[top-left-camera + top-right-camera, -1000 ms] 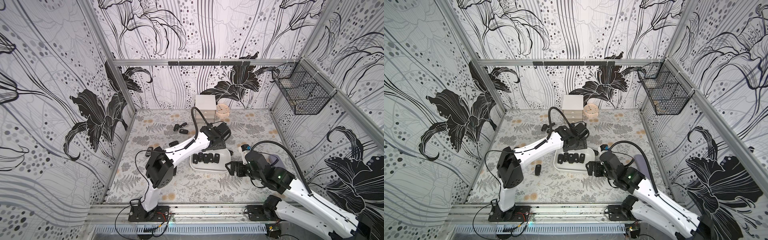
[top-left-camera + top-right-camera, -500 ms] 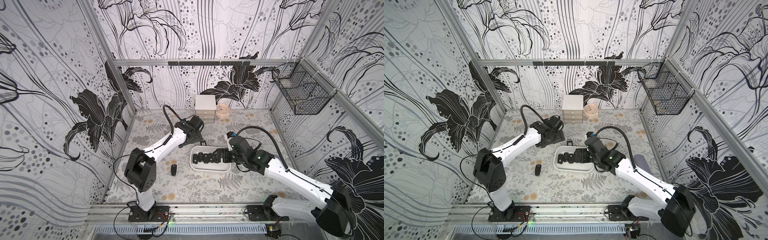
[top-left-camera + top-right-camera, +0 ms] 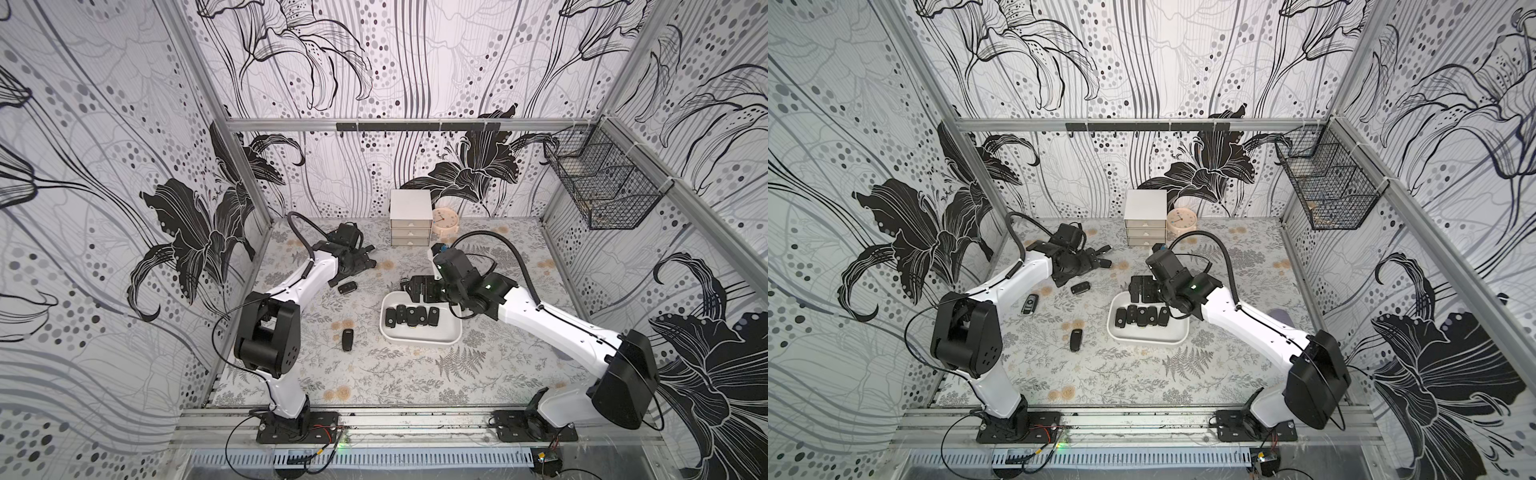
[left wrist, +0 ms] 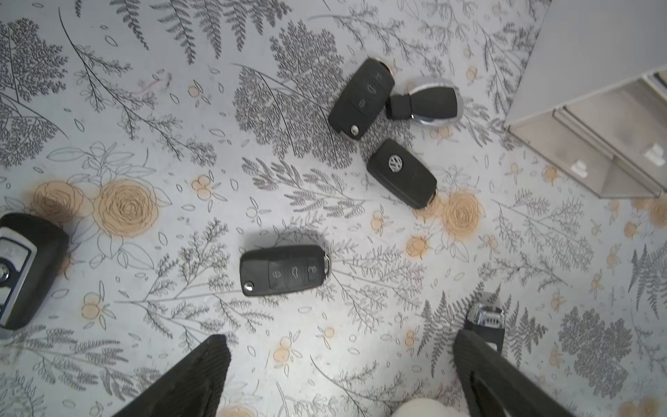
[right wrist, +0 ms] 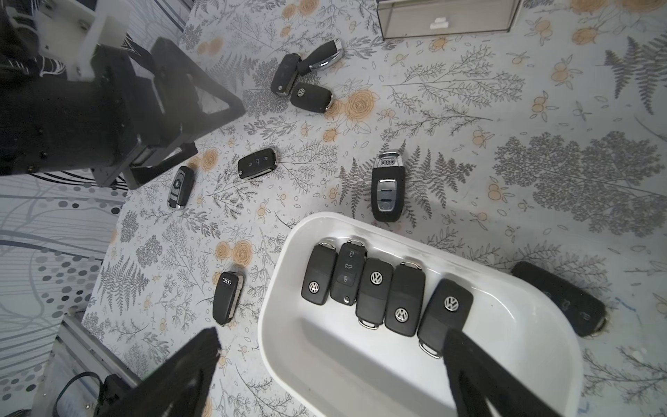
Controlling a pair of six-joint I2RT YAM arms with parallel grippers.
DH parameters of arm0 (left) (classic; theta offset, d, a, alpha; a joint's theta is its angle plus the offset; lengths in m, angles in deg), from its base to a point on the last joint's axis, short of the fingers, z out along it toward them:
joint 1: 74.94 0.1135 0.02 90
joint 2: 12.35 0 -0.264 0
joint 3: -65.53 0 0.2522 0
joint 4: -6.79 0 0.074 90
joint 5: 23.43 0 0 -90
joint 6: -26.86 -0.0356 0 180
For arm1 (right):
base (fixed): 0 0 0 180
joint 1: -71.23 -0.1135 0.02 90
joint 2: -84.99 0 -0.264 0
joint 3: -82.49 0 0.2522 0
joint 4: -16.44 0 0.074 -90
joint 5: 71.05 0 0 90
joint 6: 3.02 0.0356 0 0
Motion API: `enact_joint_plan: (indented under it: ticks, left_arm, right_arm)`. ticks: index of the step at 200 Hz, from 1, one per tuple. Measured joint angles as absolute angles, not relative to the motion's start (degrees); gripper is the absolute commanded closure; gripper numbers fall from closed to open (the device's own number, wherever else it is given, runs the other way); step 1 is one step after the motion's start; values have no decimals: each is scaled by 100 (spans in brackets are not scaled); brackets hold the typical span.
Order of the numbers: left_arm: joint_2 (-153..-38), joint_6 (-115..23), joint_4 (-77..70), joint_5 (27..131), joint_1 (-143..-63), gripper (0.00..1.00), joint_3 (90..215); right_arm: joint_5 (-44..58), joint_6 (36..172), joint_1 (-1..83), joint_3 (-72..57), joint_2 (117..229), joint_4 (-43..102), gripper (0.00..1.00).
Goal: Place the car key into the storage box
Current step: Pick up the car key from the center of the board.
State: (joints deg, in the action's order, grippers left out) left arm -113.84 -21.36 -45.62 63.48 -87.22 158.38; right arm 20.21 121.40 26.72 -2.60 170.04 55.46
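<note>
Across the desk (image 3: pixel 395 374) the layout suits two arms: the box (image 3: pixel 436 333) sits mid-desk between them, within reach of either, with loose keys scattered mostly on the left arm's side. Left arm (image 3: pixel 299 286) stretches toward the back, right arm (image 3: pixel 548 309) bends in over the box's far rim. Inside the box five stowed keys (image 5: pixel 375 289) lie side by side in one tidy row toward the far wall, long axes parallel and running across the box's short way, which leaves the rest of its floor bare for more

Left gripper (image 4: pixel 339 343) hovers over the desk with fingers (image 4: pixel 195 372) spread wide and nothing between them; I judge it is lining up a pick. Right gripper (image 5: pixel 330 339) is likewise spread and empty, one finger above the row, the other outside the box wall, so it seems to have no job in hand

Directly ahead of the left fingers lies the key (image 4: pixel 285 270), flat on the desk, buttons up, apart from the box and not yet touched. Its long axis runs along the line joining the two fingers rather than across it, ring end toward the right arm's side, so the wrist likely must turn before closing on its narrow sides. Three other keys (image 4: pixel 382 119) cluster beyond it near the cabinet (image 4: pixel 595 108)
</note>
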Motion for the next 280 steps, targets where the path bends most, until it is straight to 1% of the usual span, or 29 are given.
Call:
enact_joint_plan:
  ticks: [48, 87, 115, 148, 184, 218, 252, 280]
  left_arm:
    - [-12079, -2309, -3959, 6866, -8131, 2, 15921]
    - [-12794, -2390, -3723, 7283, -8094, 4, 16190]
    - [-13041, -2436, -3590, 7478, -8094, 5, 16218]
    - [-13034, -2427, -3502, 7622, -8094, 7, 16192]
    - [-12722, -2300, -3131, 7747, -8099, 10, 15639]
    - [-12475, -2213, -3107, 7771, -8145, 13, 15298]
    - [-12427, -2261, -3325, 7568, -8291, 17, 15274]
    - [-12427, -2351, -3699, 7240, -8501, 18, 15348]
  right_arm:
    - [1765, 12065, 2672, -673, 17485, 5541, 0]
    - [1719, 11923, 2672, -680, 17494, 5567, 0]
    - [1719, 11825, 2672, -680, 17492, 5600, 0]
    - [1719, 11772, 2672, -590, 17391, 5574, 0]
    - [1680, 11735, 2674, -503, 17354, 5563, 0]
    - [1551, 11731, 2703, -496, 17354, 5515, 0]
    - [1459, 11731, 2731, -496, 17365, 5478, 0]
    - [1400, 11731, 2757, -474, 17367, 5449, 0]
